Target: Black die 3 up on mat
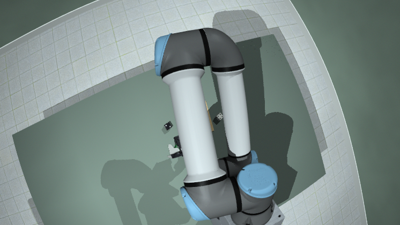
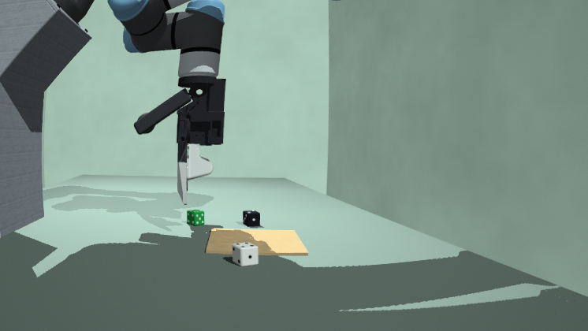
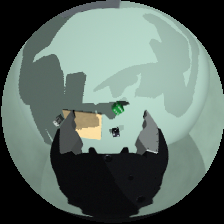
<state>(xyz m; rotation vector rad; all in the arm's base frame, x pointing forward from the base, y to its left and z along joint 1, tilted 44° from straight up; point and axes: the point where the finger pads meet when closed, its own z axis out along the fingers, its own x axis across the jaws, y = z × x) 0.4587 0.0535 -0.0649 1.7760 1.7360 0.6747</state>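
The black die [image 1: 168, 126] [image 2: 251, 218] [image 3: 115, 132] sits flat on the table, off the mat [image 1: 210, 121] [image 2: 284, 242] [image 3: 92, 133]. One pip shows on its face toward the exterior camera; its top number is too small to read surely. The green die [image 2: 195, 217] [image 3: 117, 108] sits flat beyond a mat corner, mostly hidden by the arm in the top view. The white die [image 1: 219, 116] [image 2: 245, 254] [image 3: 58, 120] sits flat beside the mat's opposite side, several pips on top. My gripper [image 2: 184, 201] [image 3: 109, 110] is open and empty, pointing down above the table near the green die.
The arm [image 1: 193, 120] covers most of the mat in the top view. The robot's base column [image 2: 20, 164] stands at the left in the exterior view, and a wall [image 2: 452, 123] rises at the right. Arm shadows fall across the table and part of the mat.
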